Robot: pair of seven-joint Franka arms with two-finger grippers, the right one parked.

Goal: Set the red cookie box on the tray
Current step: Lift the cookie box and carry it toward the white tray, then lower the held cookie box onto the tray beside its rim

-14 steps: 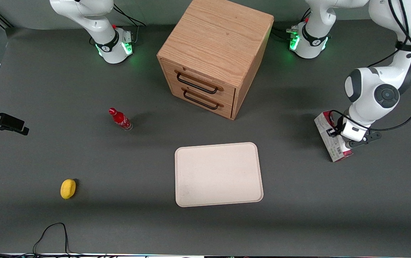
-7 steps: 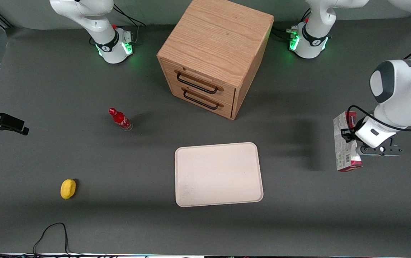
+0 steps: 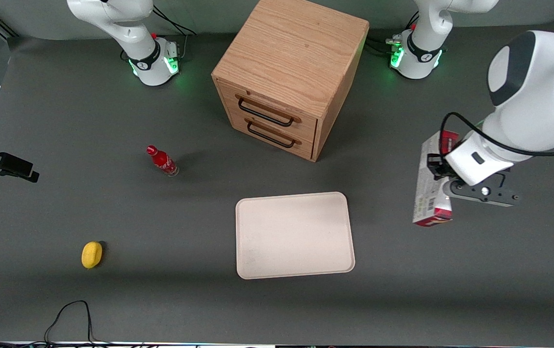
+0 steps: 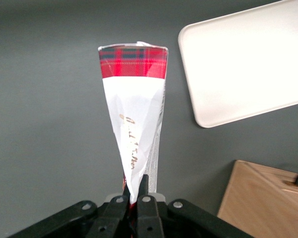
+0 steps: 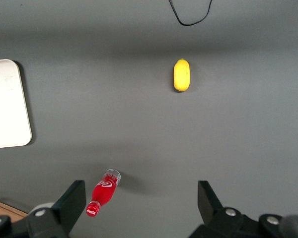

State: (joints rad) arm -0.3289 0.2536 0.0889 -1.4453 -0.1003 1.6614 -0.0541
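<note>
- The hand (image 3: pixel 444 181) grips the red cookie box (image 3: pixel 430 181), clear of the bench (image 3: pixel 64 106).
- Tray (image 3: pixel 294 235) lies near (nothing on it).

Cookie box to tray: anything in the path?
Nothing visible. The gripper holds the cookie box above bare table toward the working arm's end, beside the tray. The cabinet stands farther from the front camera, off the line between them.
</note>
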